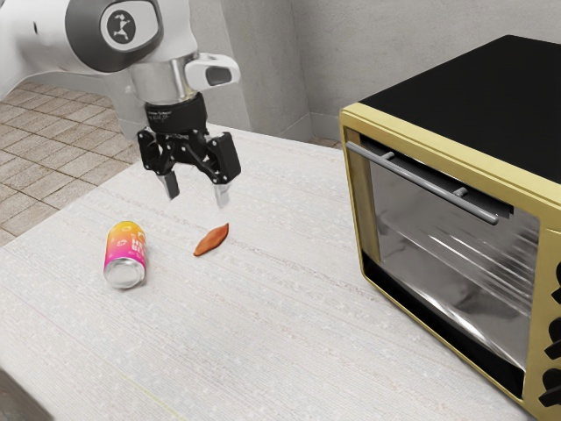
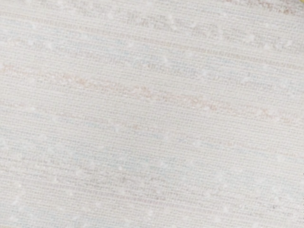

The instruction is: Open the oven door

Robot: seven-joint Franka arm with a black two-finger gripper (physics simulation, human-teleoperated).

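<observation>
Over the tabletop (image 1: 289, 289), exterior view, gripper (image 1: 197, 198): poised above the pale surface, apart from the things on it; its fingers stand wide apart.
Clock reference, exterior view: directions read as seen in that view, from the gripper unless noted.
Arm (image 1: 131, 39): white, comes in from eleven o'clock.
Oven (image 1: 456, 96): between three and four o'clock, well apart from the gripper; gold-yellow body, black top.
Oven door (image 1: 456, 281): on the oven's front, shut, set flush in its frame; metal racks visible through the glass.
Handle (image 1: 421, 180): straight grey bar along the door's upper edge, slanting from ten to four o'clock; apart from the gripper.
Knobs (image 1: 553, 331): dark, at the door's four o'clock.
Can (image 1: 124, 250): between seven and eight o'clock, on its side; yellow, orange and pink, silver end toward six o'clock.
Orange-brown item (image 1: 211, 239): near six o'clock, slim, pointed at its one o'clock end; kind uncertain.
Tiled floor (image 1: 53, 132): beyond the table, toward ten o'clock.
Wrist view, tabletop: pale, fine-woven texture with faint brownish and bluish streaks.
Wrist view, yellow sliver (image 2: 301, 1): at the picture's very edge; too small to identify.
</observation>
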